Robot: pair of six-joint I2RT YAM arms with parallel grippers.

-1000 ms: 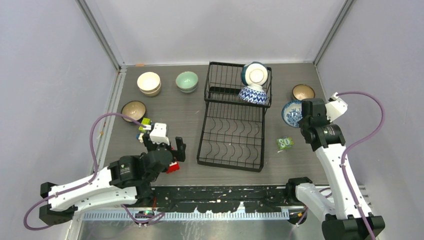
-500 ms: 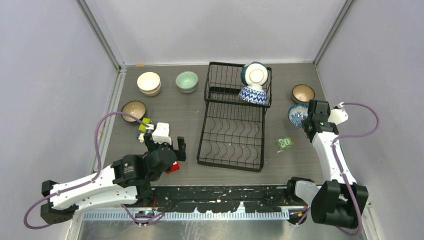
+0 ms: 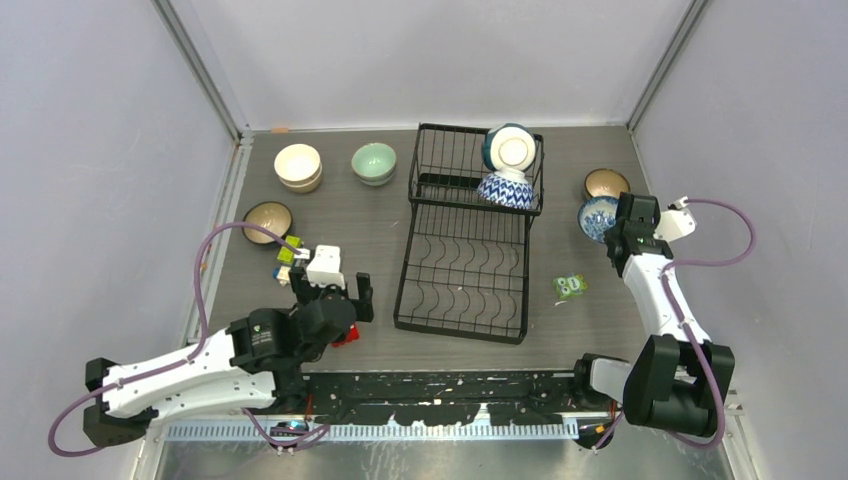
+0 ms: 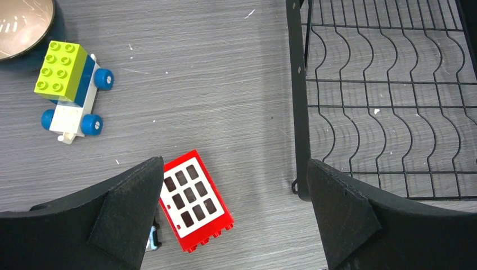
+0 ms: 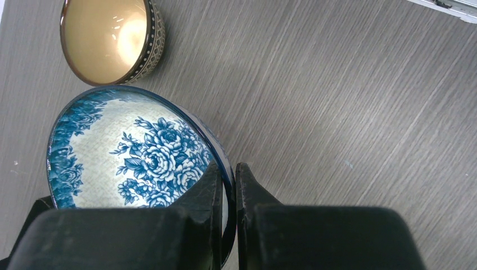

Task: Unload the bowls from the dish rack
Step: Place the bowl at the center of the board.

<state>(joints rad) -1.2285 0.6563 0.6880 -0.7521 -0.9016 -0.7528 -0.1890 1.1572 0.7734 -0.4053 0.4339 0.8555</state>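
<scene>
From above, the rack (image 3: pixel 465 272) is standing mid-table with two bowls waiting in its far upper basket: a white bowl (image 3: pixel 511 148) propped on edge and a zigzag bowl (image 3: pixel 505 190) lying mouth-down just nearer than it. A cream bowl (image 3: pixel 298 166) and a green bowl (image 3: pixel 374 162) are sitting left of the rack. A brown bowl (image 3: pixel 606 184) and a floral bowl (image 3: pixel 595 214) are sitting right of it. The right pincer (image 3: pixel 612 226) is hanging over the floral bowl's near rim, and the left pincer (image 3: pixel 335 292) is hovering just left of the rack's near corner.

Through the left wrist, the left pincer (image 4: pixel 236 166) is standing spread wide and holding nothing. A red block (image 4: pixel 194 199) is lying beside its left finger, a toy car (image 4: pixel 70 93) farther left of the rack (image 4: pixel 298 101).

Through the right wrist, the right pincer (image 5: pixel 228 174) is pressing together on the floral bowl's (image 5: pixel 135 152) rim, one finger inside and one outside. The brown bowl (image 5: pixel 109 34) is sitting just beside it, farther from the rack. Whether the floral bowl is resting flat on the table (image 5: pixel 337 84) I cannot tell.

The risk, as I judge it, is in the release: letting go of a tilted bowl could be tipping it into the brown bowl, and a thin rim pinch is inviting a slip. The propped white bowl may roll if the rack is getting bumped.
</scene>
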